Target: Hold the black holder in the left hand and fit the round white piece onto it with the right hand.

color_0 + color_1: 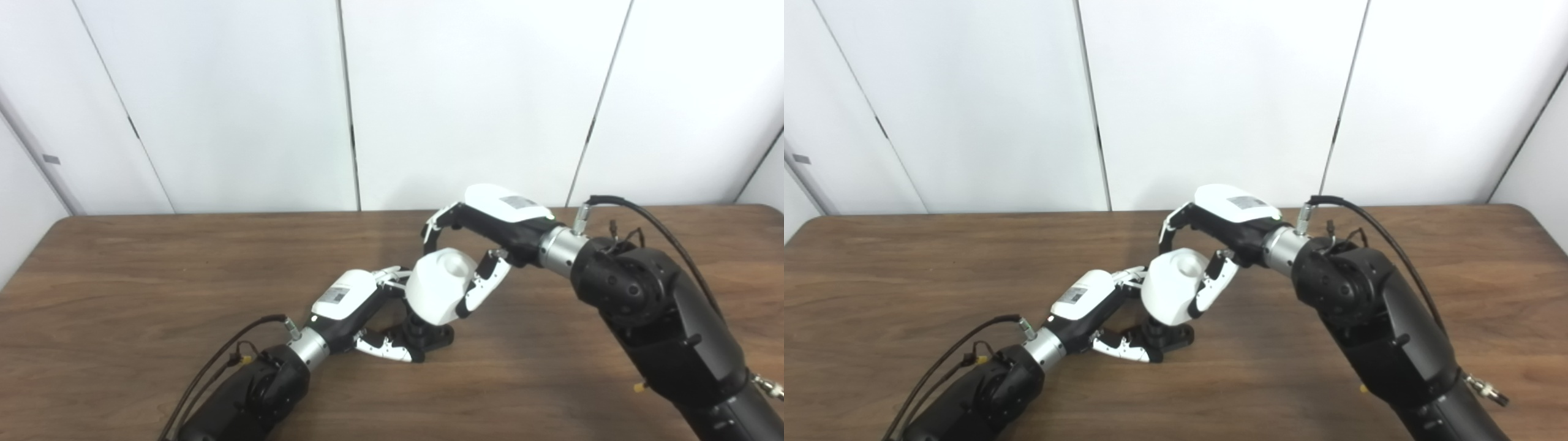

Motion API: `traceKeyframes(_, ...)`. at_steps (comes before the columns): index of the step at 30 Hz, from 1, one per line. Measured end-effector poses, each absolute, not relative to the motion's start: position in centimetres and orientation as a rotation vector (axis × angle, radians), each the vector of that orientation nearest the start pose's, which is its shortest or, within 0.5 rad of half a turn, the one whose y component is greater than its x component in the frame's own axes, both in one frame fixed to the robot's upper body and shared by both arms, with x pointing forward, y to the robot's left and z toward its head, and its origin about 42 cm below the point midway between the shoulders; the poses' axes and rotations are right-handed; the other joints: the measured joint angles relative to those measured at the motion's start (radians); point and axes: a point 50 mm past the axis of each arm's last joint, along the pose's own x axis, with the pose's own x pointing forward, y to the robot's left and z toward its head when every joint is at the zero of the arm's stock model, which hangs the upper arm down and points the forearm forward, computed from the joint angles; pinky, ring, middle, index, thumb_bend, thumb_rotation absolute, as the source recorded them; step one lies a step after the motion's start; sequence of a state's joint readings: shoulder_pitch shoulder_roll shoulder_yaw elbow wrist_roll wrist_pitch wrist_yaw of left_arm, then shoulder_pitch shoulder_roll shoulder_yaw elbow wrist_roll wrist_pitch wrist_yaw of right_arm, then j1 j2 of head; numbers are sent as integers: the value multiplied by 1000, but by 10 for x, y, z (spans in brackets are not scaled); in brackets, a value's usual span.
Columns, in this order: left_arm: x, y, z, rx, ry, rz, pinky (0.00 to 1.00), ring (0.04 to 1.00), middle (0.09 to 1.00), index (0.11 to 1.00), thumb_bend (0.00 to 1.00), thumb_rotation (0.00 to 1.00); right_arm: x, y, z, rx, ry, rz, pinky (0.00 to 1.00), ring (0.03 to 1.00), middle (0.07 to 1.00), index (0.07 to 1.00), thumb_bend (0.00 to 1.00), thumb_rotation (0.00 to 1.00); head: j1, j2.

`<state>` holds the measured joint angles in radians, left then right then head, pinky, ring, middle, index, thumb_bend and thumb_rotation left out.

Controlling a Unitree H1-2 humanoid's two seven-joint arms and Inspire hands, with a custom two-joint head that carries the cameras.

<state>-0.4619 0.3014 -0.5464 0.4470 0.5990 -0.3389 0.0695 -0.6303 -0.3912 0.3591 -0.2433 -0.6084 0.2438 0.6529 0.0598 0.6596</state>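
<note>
Two robot hands meet over a brown wooden table (153, 275), joining a round white piece to a black holder.

The left hand (352, 306) grips the black holder (429, 334), whose base rests on the table between its fingers (392, 277) and thumb. The right hand (490, 229) clasps the round white piece (438, 285), fingers curled behind it, thumb in front, sitting directly atop the holder.

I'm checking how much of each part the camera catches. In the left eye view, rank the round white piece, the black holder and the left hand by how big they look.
1. Left hand, largest.
2. Round white piece, close behind; the hand's fingers are partly hidden, so this ranking is unsure.
3. Black holder, smallest; only its base shows.
</note>
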Motion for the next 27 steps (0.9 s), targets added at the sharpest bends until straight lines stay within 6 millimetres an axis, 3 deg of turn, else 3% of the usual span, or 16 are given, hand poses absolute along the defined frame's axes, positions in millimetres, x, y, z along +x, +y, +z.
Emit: traceKeyframes(27, 392, 162, 112, 1009, -413, -606, 844, 919, 880, 488, 522, 75, 398, -154, 295, -1184, -305, 695, 734, 802, 769, 481, 521, 129, 20, 14)
